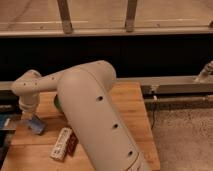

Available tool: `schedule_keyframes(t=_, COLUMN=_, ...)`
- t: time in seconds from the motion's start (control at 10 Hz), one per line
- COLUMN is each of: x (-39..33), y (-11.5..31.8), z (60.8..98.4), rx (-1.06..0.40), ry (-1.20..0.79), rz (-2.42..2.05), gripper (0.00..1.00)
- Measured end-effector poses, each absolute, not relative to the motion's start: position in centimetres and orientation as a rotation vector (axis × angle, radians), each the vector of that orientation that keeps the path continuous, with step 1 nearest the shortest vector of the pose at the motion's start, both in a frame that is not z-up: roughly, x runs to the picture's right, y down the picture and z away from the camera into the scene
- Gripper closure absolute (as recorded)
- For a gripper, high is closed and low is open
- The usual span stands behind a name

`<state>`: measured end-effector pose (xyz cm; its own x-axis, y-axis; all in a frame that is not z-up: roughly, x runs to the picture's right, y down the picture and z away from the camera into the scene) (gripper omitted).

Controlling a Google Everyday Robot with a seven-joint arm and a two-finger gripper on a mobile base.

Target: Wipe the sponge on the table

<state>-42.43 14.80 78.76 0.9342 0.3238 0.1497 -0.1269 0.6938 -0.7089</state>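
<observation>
The gripper hangs at the end of the white arm, low over the left edge of the table. It points down, and its tip meets the upper-left corner of the sponge. The wrist housing covers the end of the tool, so I cannot tell whether it is wide, narrow, or holding the pad.

The sponge is a small blue-grey pad. It is near the left edge, about halfway down the visible part of the tabletop, and turned slightly askew to the planks. Most of it shows just below and to the right of the gripper.

Further right and nearer the camera lies a white rectangular labelled packet, set at an angle. A dark block touches its right long side, and the arm partly hides that block. Above the sponge, a sliver of a green bowl shows between the wrist link and the large upper segment of the arm. The rest of the bowl is behind the arm.

The arm's bulky segment runs from the lower middle of the view up to an elbow, then left to the wrist, and it covers much of the table's centre. Bare butcher-block planks show to its right.

Beyond the far edge of the table a grey metal rail runs across, with a dark band above it. Speckled floor lies to the right of the table.
</observation>
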Motion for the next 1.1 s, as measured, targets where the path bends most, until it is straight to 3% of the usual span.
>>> schedule_keyframes(t=0.4, x=-44.5, y=18.9, z=75.4, rx=-0.806, ry=-0.248, rz=0.184, gripper=1.00)
schedule_keyframes(t=0.9, x=-39.5, y=19.5, z=75.4, rx=-0.812, ry=-0.152, rz=0.285, gripper=0.99)
schedule_keyframes(t=1.1, x=-37.9, y=18.0, z=76.8, rx=-0.808, ry=-0.167, rz=0.342, gripper=0.85)
